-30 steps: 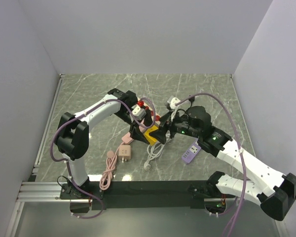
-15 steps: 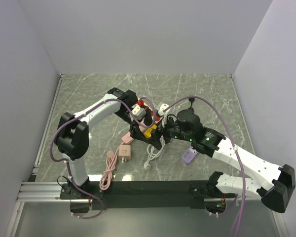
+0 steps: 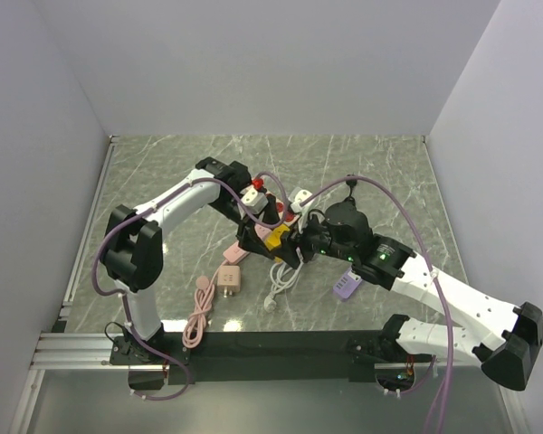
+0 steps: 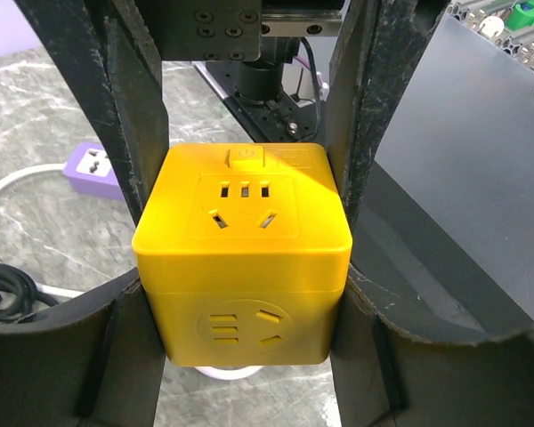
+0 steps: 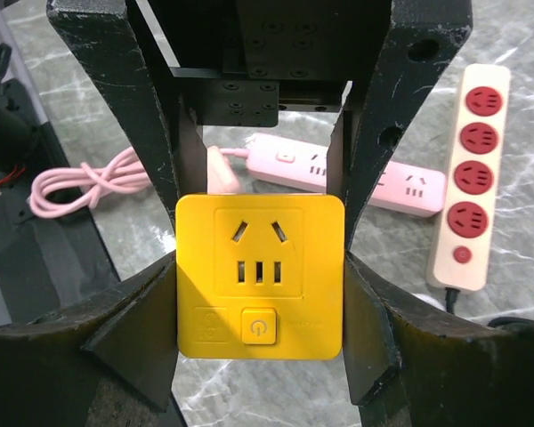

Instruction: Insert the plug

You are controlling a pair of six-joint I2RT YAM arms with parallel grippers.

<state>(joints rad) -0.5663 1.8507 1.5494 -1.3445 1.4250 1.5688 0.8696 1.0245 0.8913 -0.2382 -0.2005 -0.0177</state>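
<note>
Seen from above, nearest the arm bases a coiled pink cord (image 3: 199,315) lies on the marbled grey-green counter (image 3: 371,172) at about 7 o'clock from the middle of the scene. A pink power strip (image 3: 229,275) sits just beyond it. A loose white cable (image 3: 281,278) loops at 6 o'clock, and a flat purple power strip (image 3: 347,287) lies at 4 o'clock, partly under the right arm (image 3: 434,289). In the middle, between the two wrists, is the plug (image 3: 273,237), a bright yellow cube. The left arm (image 3: 176,203) reaches it from 10 o'clock and the right arm from 3 o'clock. The left jaws are partly closed and clamp the plug. In the left wrist view its dark fingers (image 4: 133,133) press flat against the cube's two side faces. One socket face is turned up toward that camera, another faces forward, and a loop of white cable shows beneath the cube. The right jaws stand about the same width apart. In the right wrist view its fingers (image 5: 151,133) lie against the cube's left and right edges with no gap showing, so both sets of jaws have hold of the same plug. The face toward this camera carries a socket and a small power button. Farther off, at 12 to 1 o'clock from the plug, a cream strip with red sockets (image 5: 470,178) lies on the counter.
</note>
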